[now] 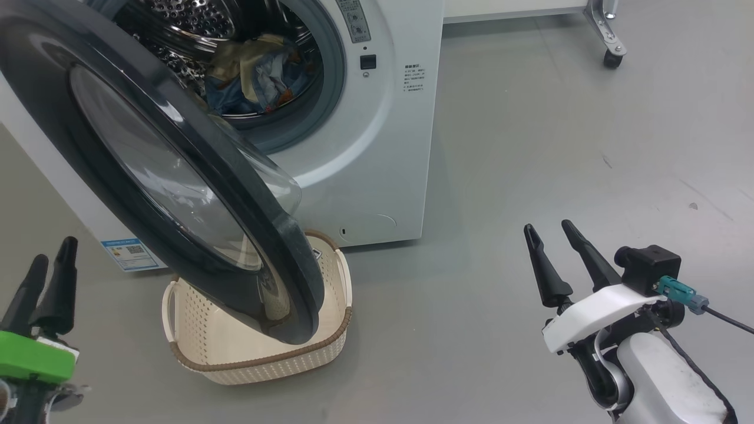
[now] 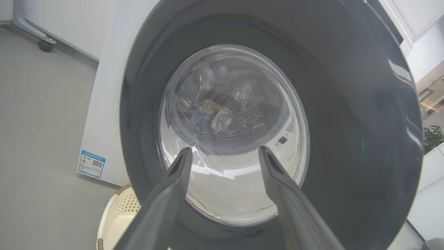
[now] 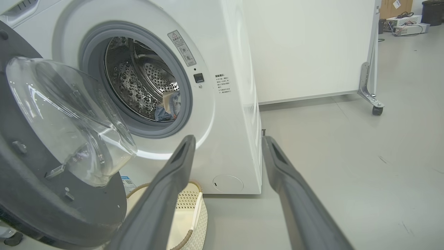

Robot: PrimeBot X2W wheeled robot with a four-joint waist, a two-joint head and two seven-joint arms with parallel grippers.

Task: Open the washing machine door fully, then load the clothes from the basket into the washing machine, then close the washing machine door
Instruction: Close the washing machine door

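hiding much of the basket (image 1: 265, 370) is the washing machine door (image 1: 159, 171)

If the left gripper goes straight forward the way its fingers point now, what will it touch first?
Most likely the washing machine door: the open left gripper aims at its clear glass centre. How far away the door is, I cannot tell.

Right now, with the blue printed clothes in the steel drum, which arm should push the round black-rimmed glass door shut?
Likely left. The open left gripper faces the black-rimmed door from outside; the open right gripper hangs off to the right, over grey floor.
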